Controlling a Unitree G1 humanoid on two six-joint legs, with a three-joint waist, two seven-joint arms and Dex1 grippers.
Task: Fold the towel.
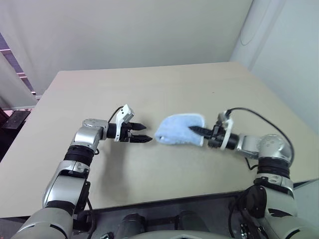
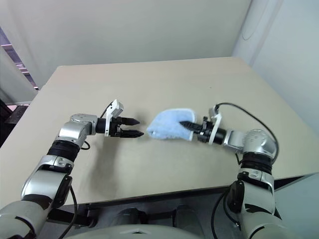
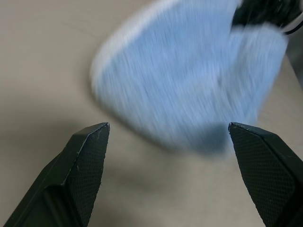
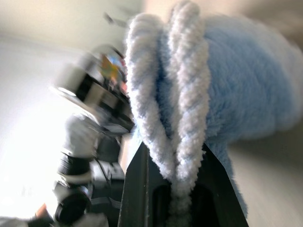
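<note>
The towel [image 1: 178, 130] is a light blue terry cloth with a white border, bunched and doubled over near the middle of the table [image 1: 149, 89]. My right gripper [image 1: 195, 130] is shut on the towel's right edge, with two white-bordered layers [image 4: 177, 109] pinched between its fingers. The cloth hangs from that grip, lifted off the tabletop. My left gripper [image 1: 142, 133] is open, level, pointing at the towel's left end from a short gap away. The left wrist view shows the towel [image 3: 189, 80] just beyond the two spread fingertips [image 3: 92, 146].
The beige table stretches wide behind and to both sides of the towel. Its front edge [image 1: 164, 201] runs close below the arms. A pale wall stands behind the table.
</note>
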